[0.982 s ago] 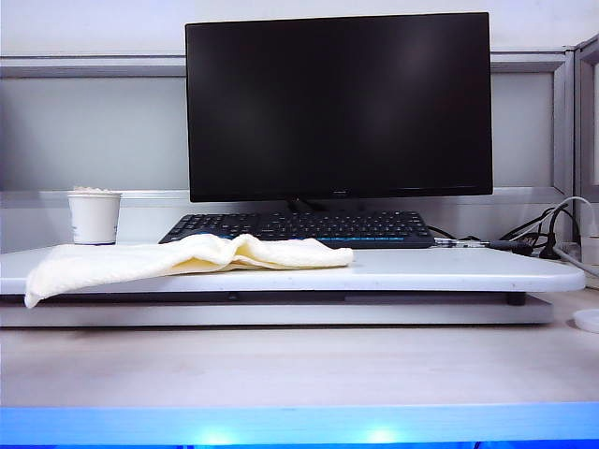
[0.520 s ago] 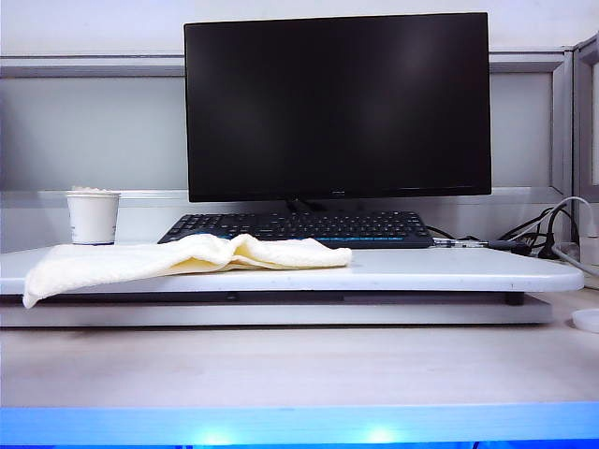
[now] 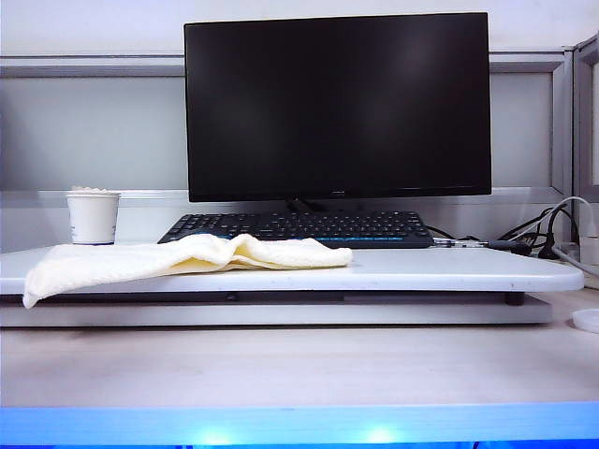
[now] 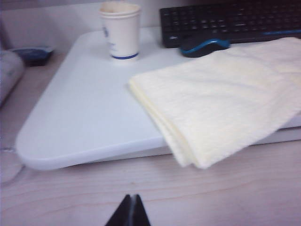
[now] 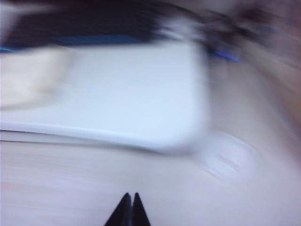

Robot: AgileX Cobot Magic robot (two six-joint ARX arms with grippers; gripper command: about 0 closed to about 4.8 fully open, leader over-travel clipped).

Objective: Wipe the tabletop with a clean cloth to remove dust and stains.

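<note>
The glossy white tabletop [image 3: 449,269] spans the exterior view on short feet above the wood-grain desk. A cream-yellow cloth [image 3: 187,258] lies rumpled on its left half, one end drooping over the front edge. In the left wrist view the cloth [image 4: 221,99] overhangs the tabletop [image 4: 84,117]. My left gripper [image 4: 131,197] is shut and empty, over the wood desk short of the board. My right gripper [image 5: 130,195] is shut and empty too, over the desk near the tabletop's [image 5: 136,94] right corner; that view is blurred. Neither gripper shows in the exterior view.
A black monitor [image 3: 337,103] and keyboard [image 3: 299,227] stand behind the cloth. A paper cup [image 3: 94,217] sits at the back left, and a dark mouse [image 4: 204,46] lies by the keyboard. Cables [image 3: 547,234] trail at the right.
The exterior view shows no real change; the cloth and board stay put. Motion blur in the right wrist view suggests that camera is swinging.
</note>
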